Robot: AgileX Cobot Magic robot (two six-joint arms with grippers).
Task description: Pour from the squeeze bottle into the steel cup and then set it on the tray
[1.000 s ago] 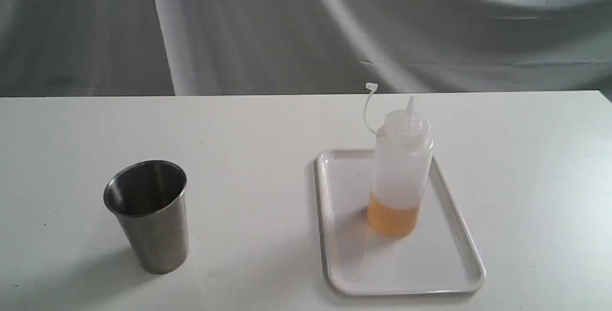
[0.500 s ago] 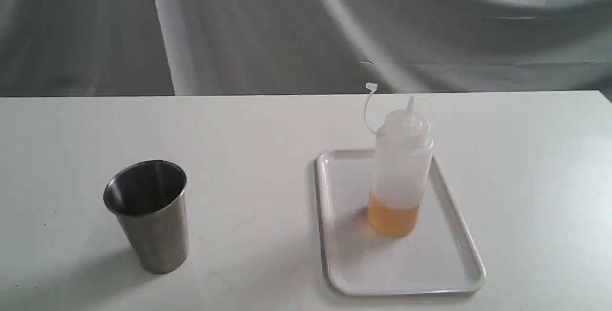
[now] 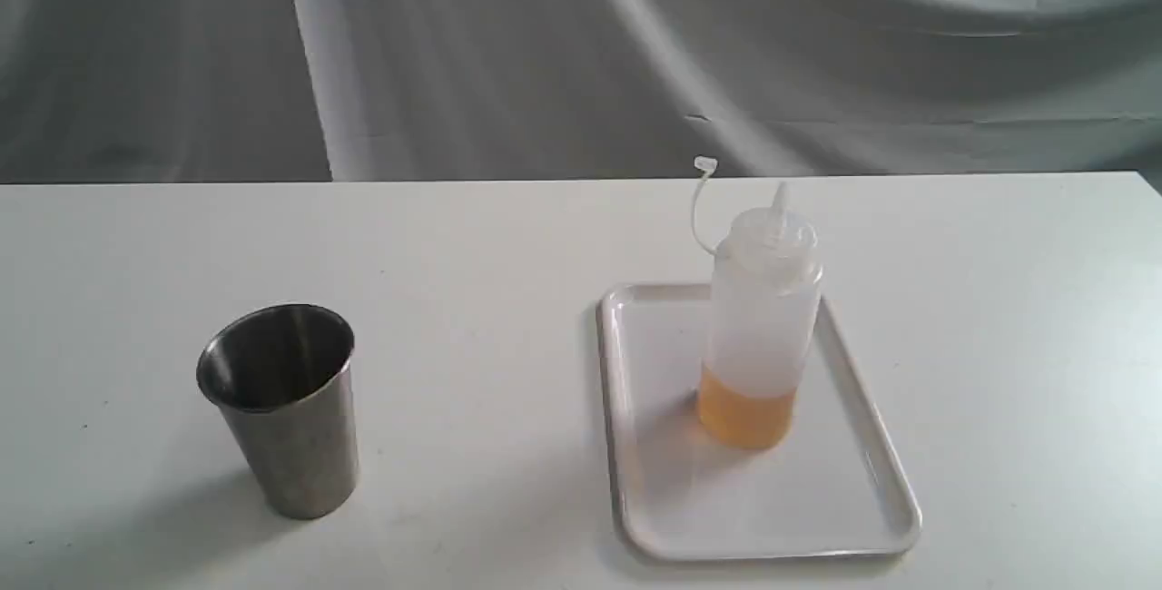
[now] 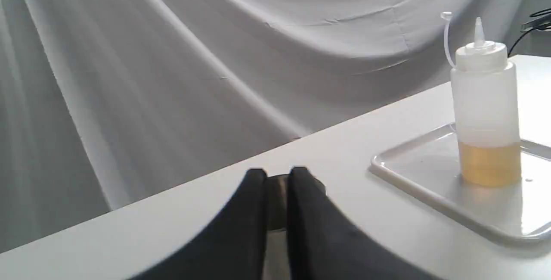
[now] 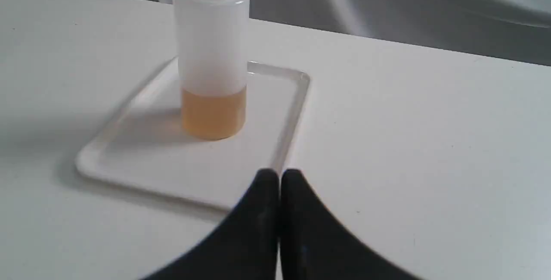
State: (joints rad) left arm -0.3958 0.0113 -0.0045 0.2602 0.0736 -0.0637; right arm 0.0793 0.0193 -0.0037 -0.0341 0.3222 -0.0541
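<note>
Nothing has moved over the last second: squeeze bottle [image 3: 761,327] upright on the tray [image 3: 876,504], steel cup [image 3: 281,408] well apart, left gripper [image 4: 275,176] and right gripper [image 5: 279,176] both clenched empty, pouring finished

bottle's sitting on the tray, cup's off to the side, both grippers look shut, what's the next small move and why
Probably keep both grippers still, as the job looks done. The bottle stands upright on the tray, ungripped, right in front of the right gripper, while the steel cup stands apart on the table, so the pouring looks over.
</note>
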